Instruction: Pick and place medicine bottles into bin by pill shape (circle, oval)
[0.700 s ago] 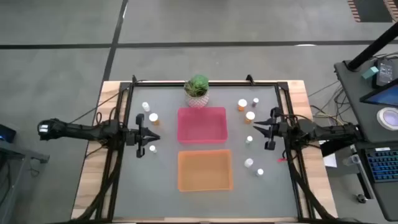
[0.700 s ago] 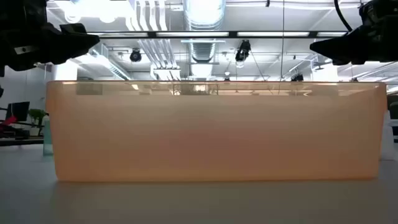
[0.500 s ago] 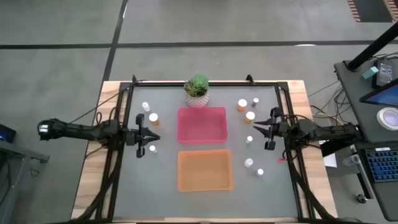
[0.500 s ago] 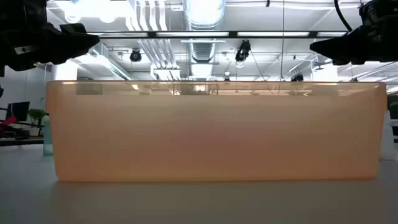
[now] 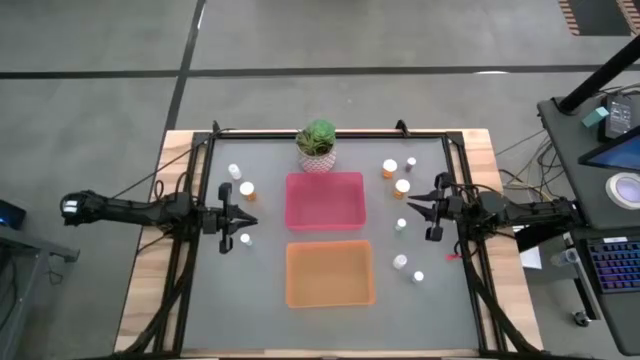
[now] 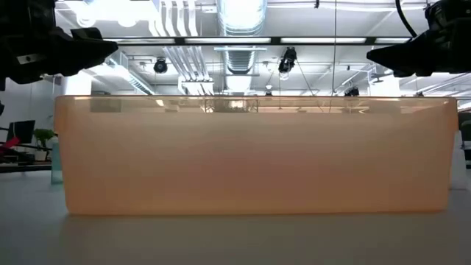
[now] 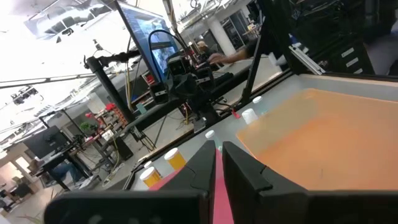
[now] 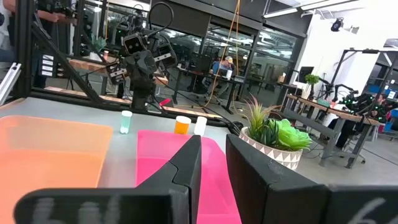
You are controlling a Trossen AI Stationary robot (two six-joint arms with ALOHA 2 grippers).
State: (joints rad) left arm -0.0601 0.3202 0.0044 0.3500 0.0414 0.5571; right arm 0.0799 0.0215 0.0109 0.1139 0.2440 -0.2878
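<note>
At six o'clock on the desk [image 5: 200, 310] sits the orange bin [image 5: 330, 274], with the pink bin [image 5: 325, 201] just beyond it at centre and a potted plant [image 5: 317, 145] at twelve. We see neither bin holding anything. The medicine bottles stand loose on either flank: three at nine to ten o'clock [image 5: 247, 188], the rest from two o'clock [image 5: 389, 169] round to four [image 5: 400, 262].

We judge these bottles light, rigid and smooth-sided, quick to tip or roll under a nudge; the surest hold looks to be across the round body just below the white cap.

The left gripper [image 5: 246, 221] hangs at nine o'clock above the desk, its fingers [image 7: 252, 171] pressed together on nothing. The right gripper [image 5: 409, 214] hangs at three o'clock near a small bottle [image 5: 401, 225], fingers [image 8: 186, 160] a narrow gap apart and empty, touching no bottle. No bottle has yet been sorted.
</note>
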